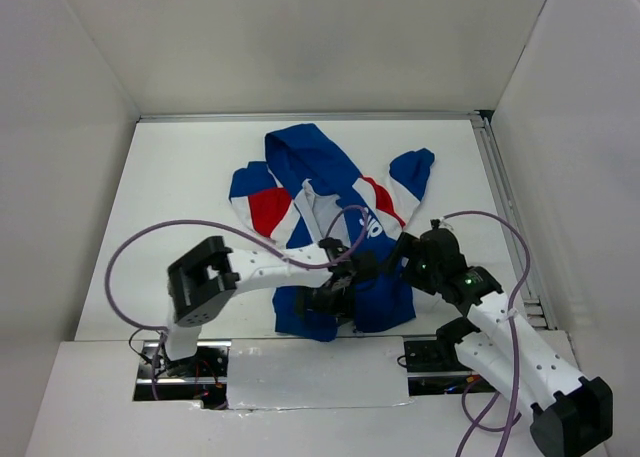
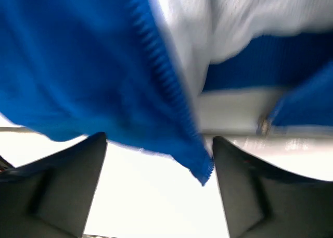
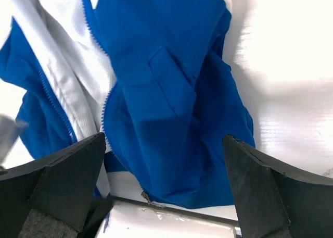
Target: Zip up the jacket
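Note:
The jacket (image 1: 330,217) lies open on the white table, hood far, hem near, its white lining showing down the middle. My left gripper (image 1: 335,295) is at the hem's middle. In the left wrist view it (image 2: 158,154) is open, and a blue front edge with zipper teeth (image 2: 171,87) hangs between the fingers, its corner close to the right finger (image 2: 260,191). My right gripper (image 1: 400,252) hovers over the jacket's right front. In the right wrist view it (image 3: 164,144) is open wide above the blue pocket panel (image 3: 171,87). A small metal zipper piece (image 3: 146,197) sits at the hem.
White enclosure walls stand on three sides. A metal rail (image 1: 505,197) runs along the table's right side. The table's near edge (image 3: 171,222) lies just below the hem. Purple cables (image 1: 150,237) loop off both arms.

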